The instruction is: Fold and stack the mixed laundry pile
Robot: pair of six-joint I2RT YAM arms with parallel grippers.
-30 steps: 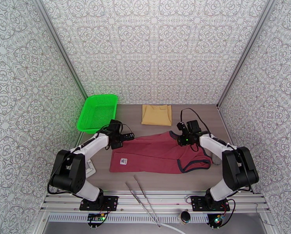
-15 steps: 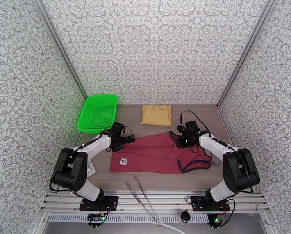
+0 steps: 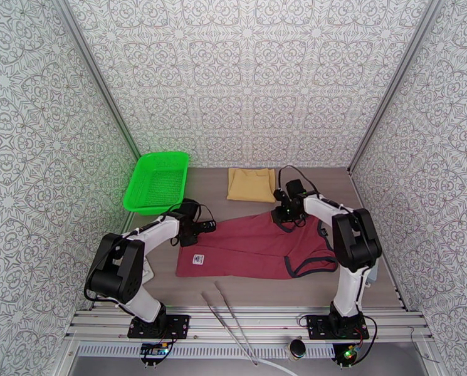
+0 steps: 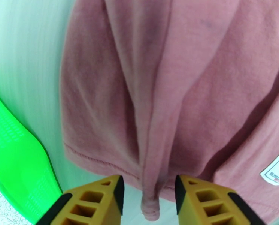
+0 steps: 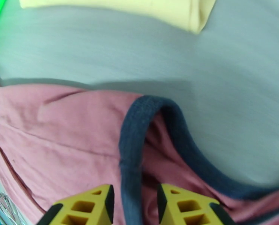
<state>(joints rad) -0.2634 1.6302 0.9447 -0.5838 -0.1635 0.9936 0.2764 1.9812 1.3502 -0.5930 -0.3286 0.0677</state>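
We find the tan cloth [image 3: 251, 184] folded at the far side. The maroon tank top [image 3: 252, 245] looks partly folded and unstacked. The left jaws and right jaws stand open.

tank top [image 3: 252, 245] soft matt maroon knit, fuzzy navy trim; tan cloth [image 3: 251, 184] matt too; basket [image 3: 157, 181] shiny green plastic mesh; table [image 3: 208, 183] smooth, matt

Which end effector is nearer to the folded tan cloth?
Right. The right end effector is close to the tan cloth, at its near right; the left end effector is farther, near left.
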